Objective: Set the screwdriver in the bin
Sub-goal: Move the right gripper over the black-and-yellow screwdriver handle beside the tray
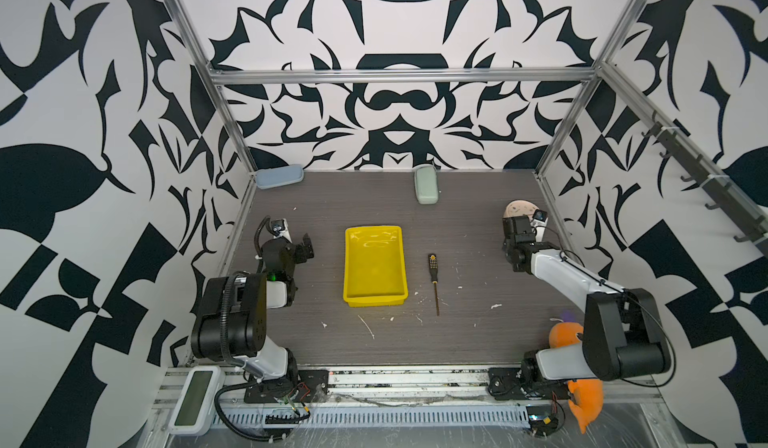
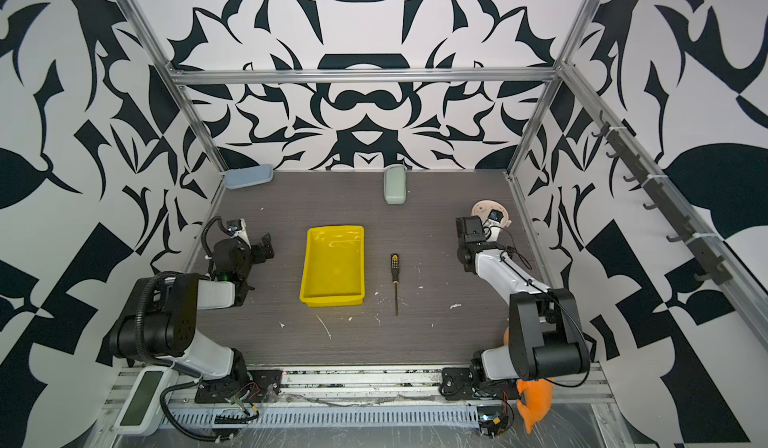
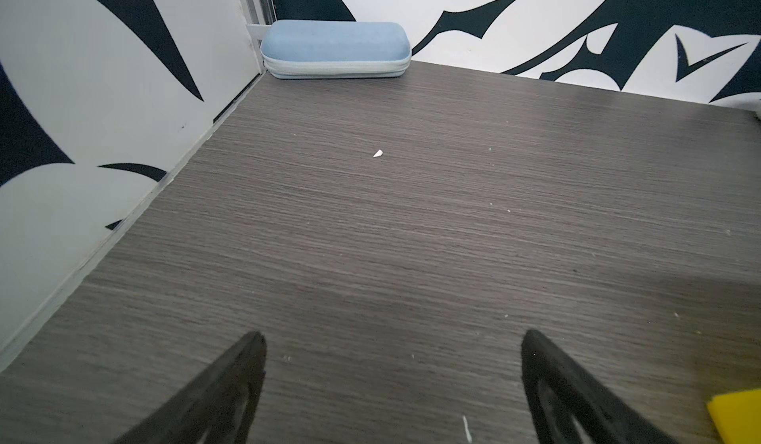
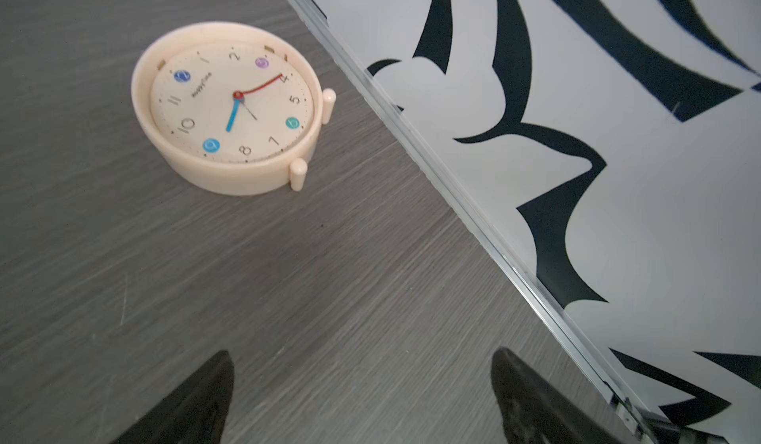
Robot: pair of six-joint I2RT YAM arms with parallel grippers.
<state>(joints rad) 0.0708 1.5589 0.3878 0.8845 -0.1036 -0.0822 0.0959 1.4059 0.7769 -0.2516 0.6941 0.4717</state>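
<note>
One slim black-handled screwdriver (image 1: 434, 277), glossy rectangular yellow bin (image 1: 374, 263), wood-grain table (image 1: 461, 225)

Numerals 2, 5, 8, 10 on the cream clock (image 4: 230, 108)

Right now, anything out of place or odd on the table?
Clock lies face up on its back near the right wall. Orange plush droops off the front right edge of the table. White flecks litter the surface. Nothing looks spilled or broken.
</note>
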